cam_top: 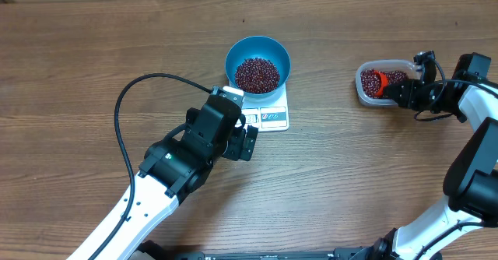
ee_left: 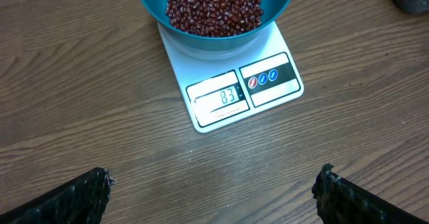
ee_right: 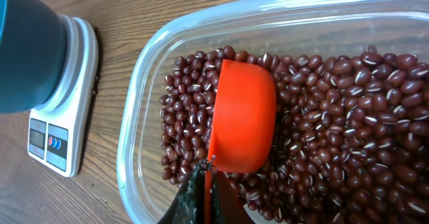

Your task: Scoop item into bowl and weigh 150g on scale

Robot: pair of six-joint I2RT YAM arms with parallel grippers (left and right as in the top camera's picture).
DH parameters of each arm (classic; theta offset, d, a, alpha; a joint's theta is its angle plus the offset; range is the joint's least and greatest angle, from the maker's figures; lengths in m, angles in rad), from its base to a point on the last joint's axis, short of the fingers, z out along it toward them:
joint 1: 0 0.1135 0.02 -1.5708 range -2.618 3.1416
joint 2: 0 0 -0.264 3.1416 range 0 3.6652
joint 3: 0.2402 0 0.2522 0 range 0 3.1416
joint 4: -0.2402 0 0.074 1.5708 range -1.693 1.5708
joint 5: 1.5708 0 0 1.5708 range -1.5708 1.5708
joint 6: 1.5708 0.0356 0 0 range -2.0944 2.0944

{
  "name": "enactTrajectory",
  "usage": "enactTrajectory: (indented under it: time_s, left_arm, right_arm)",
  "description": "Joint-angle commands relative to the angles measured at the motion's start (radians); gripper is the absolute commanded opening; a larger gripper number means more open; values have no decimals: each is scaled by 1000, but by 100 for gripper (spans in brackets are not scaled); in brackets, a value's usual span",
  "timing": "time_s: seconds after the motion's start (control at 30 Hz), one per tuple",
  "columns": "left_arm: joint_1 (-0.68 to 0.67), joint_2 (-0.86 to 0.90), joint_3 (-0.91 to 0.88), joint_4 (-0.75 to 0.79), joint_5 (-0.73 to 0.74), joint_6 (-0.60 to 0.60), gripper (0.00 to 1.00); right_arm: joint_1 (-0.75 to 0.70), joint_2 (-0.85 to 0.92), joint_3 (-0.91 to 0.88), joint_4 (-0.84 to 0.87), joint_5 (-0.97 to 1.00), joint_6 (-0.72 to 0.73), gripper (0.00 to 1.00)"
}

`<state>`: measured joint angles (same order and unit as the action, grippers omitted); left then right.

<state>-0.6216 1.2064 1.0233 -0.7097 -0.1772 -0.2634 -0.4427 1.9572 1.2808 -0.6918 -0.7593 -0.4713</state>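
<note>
Wooden table (cam_top: 78,57); blue bowl (cam_top: 232,57) on scale (cam_top: 272,117); right claw (cam_top: 395,91) grips scoop (ee_right: 242,117).

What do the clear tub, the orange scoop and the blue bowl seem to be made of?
The tub: clear plastic, glossy; its wall is see-through with bright reflections. The scoop: probably plastic, a smooth orange shell with a soft sheen. The bowl: even blue colour, smooth surface, likely plastic, though glazed ceramic is possible.
</note>
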Motion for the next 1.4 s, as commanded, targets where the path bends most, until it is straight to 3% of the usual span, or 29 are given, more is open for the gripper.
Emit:
enactTrajectory:
  time_s: [0.0, 0.23, 0.57, 0.83, 1.37]
  left_arm:
    - [-3, 0, -3, 3, -14, -14, 100]
    - [-3, 0, -3, 4, -14, -14, 99]
    - [-3, 0, -3, 4, -14, -13, 100]
    - [-3, 0, -3, 4, -14, -14, 99]
    - [-3, 0, -3, 4, -13, -14, 99]
  right_arm:
    - [14, 54, -18, 0, 38, 3, 4]
    - [-6, 54, -18, 0, -33, 19, 4]
    - [-134, 54, -18, -28, -283, 29, 4]
    - [-150, 54, -18, -32, -352, 29, 4]
    - [-208, 54, -18, -53, -685, 29, 4]
